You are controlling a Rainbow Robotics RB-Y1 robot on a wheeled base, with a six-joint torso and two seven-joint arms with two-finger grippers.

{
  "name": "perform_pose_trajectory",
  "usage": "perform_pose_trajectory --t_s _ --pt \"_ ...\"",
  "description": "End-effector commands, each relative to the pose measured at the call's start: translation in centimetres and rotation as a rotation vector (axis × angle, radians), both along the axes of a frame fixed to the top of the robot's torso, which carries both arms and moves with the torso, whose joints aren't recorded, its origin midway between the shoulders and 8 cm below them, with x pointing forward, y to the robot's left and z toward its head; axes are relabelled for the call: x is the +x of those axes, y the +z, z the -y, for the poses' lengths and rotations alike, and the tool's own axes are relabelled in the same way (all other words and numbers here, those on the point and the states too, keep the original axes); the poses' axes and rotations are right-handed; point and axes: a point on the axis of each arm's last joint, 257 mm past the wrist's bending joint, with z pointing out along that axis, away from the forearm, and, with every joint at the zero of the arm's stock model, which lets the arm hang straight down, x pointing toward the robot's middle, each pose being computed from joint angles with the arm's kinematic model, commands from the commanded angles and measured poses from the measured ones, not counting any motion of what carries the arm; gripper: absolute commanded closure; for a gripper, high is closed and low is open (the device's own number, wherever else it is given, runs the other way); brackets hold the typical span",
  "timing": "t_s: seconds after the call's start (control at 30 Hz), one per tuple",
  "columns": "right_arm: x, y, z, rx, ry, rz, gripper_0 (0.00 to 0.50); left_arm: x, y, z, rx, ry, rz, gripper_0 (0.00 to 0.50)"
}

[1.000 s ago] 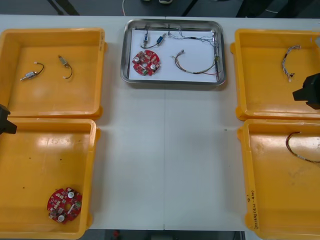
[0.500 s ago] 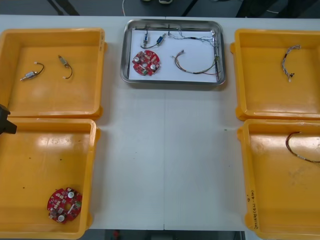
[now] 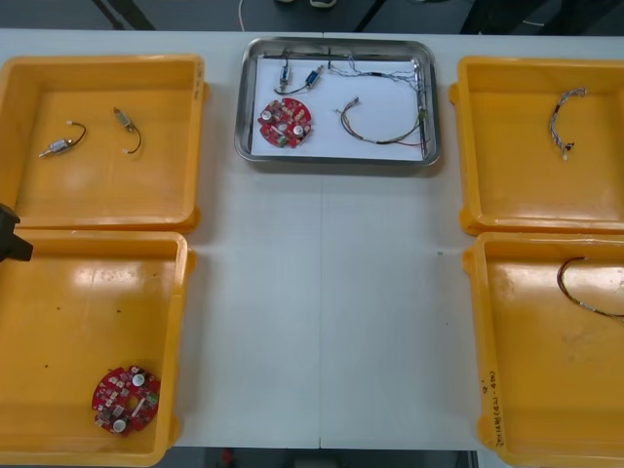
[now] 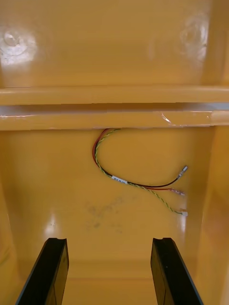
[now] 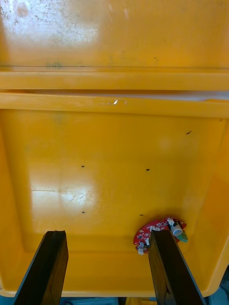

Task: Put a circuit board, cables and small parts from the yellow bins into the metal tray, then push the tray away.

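- Leftmost, the left gripper (image 5: 107,233) hovers over the near left bin (image 3: 88,322), fingers spread and empty; a board (image 3: 126,399) lies just beside one finger;
- far left bin (image 3: 146,185) holds two small parts (image 3: 58,146);
- tray (image 3: 336,159), at the far edge of the table (image 3: 322,292), holds a second board (image 3: 284,121) and cables (image 3: 385,132);
- right gripper (image 4: 109,240), fingers spread and empty, hangs over the near right bin (image 3: 546,390); a red and yellow cable (image 4: 138,181) lies beyond its fingers.
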Motion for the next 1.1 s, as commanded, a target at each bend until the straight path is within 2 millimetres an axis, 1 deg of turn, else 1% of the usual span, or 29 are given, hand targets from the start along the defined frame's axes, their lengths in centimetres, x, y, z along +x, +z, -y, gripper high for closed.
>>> perform_pose_trajectory --t_s 0.03,0.63,1.1 --pt "-0.61 0.68 1.76 0.015 -0.123 0.005 0.000 -0.33 1.46 -1.57 0.048 0.025 0.025 0.000" --pt "-0.83 0.60 1.24 0.031 -0.108 0.000 0.000 -0.33 1.46 -1.57 0.048 0.025 0.025 0.000" --pt "-0.83 0.60 1.24 0.031 -0.108 0.000 0.000 -0.33 1.46 -1.57 0.048 0.025 0.025 0.000"
